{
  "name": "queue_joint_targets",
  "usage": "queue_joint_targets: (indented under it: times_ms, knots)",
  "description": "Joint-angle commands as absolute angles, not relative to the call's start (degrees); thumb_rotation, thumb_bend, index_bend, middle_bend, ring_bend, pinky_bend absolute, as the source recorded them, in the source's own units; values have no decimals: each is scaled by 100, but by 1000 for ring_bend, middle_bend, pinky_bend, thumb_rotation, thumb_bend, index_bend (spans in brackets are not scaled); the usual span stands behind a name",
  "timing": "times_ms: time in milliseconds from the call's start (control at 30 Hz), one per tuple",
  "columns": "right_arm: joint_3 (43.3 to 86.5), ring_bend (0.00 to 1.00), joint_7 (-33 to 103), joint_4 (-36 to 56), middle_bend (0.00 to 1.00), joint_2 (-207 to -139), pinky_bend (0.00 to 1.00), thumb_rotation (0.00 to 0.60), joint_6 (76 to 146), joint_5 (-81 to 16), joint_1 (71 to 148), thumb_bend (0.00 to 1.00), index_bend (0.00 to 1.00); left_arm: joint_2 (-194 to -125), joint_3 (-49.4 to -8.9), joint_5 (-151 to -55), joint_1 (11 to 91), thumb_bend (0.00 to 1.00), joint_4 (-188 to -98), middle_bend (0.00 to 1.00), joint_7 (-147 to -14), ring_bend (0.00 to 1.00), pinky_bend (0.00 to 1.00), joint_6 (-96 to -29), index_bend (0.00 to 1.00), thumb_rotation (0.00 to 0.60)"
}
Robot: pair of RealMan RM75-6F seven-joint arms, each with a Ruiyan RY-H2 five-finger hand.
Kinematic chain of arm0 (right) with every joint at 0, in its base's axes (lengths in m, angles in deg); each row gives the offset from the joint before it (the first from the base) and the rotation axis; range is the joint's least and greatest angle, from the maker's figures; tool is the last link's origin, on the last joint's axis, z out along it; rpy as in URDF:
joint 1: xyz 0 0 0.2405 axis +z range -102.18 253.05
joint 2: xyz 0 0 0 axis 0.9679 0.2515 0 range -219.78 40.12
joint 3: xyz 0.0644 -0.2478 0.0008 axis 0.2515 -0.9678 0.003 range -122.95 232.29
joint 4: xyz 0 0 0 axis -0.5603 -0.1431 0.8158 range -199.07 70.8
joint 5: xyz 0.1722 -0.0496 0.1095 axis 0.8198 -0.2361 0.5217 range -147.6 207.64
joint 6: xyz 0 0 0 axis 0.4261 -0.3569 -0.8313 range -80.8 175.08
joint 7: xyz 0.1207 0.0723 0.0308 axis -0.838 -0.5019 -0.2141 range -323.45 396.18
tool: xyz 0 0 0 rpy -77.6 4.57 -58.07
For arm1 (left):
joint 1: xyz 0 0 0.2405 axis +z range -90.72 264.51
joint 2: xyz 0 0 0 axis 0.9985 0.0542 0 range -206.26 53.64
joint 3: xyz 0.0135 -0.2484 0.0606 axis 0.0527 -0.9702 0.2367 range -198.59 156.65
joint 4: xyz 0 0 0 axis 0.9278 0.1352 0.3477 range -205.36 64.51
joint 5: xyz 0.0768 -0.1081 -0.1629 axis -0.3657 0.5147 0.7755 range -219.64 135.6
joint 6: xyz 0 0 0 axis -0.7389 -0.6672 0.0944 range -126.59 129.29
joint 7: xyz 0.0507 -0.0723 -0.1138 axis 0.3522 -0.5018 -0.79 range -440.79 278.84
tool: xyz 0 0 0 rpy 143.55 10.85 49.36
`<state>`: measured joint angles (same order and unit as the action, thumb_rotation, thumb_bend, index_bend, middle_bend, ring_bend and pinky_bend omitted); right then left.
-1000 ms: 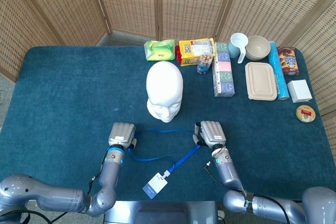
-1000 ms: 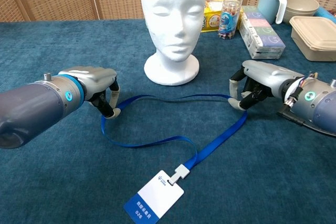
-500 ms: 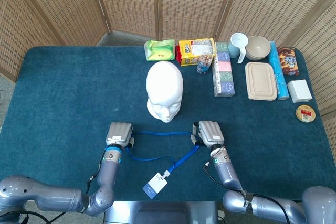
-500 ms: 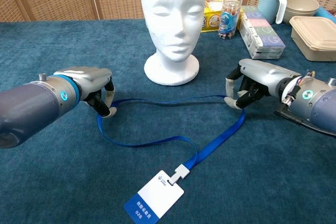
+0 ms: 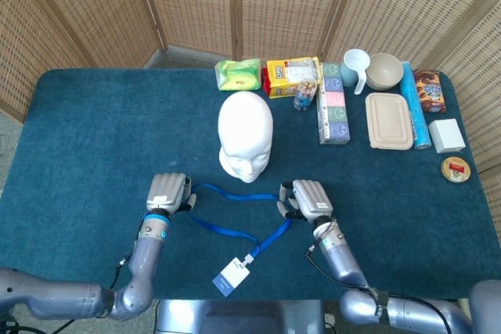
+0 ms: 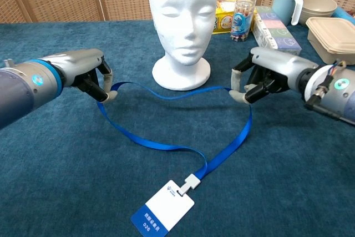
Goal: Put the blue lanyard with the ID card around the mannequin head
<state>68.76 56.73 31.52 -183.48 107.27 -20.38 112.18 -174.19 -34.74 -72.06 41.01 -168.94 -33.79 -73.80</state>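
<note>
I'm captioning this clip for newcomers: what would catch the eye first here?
The white mannequin head stands upright mid-table, facing the robot. Just before it, the left hand and right hand each pinch the blue lanyard, whose ID card lies flat near the table's front edge.

Print on the ID card [image 6: 163,210] too small to read; chest view crops the mannequin head [image 6: 183,9] at its crown, and the lunch box [image 6: 333,31] runs off the right edge.
</note>
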Motion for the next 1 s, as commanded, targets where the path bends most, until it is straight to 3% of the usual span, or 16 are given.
queue_joint_targets:
  times_ms: [33, 567, 1000]
  knots:
    - [6923, 1000, 5508, 3534, 1000, -18097, 1000, 600, 10754, -2211, 11148, 549, 660, -17145, -3492, -7473, 4276, 428, -17211, 1000, -3712, 1000, 1000, -7328, 648, 504]
    - [7121, 1000, 4379, 4695, 1000, -16975, 1000, 600, 10435, -2752, 10944, 560, 664, -16212, -3615, -8764, 4763, 425, -18118, 1000, -4842, 1000, 1000, -7536, 649, 504]
    - [7599, 1000, 3195, 5492, 1000, -16061, 1000, 600, 10646, -3435, 10662, 565, 670, -15623, -3946, -9817, 4980, 424, -18622, 1000, -5523, 1000, 1000, -7846, 649, 507]
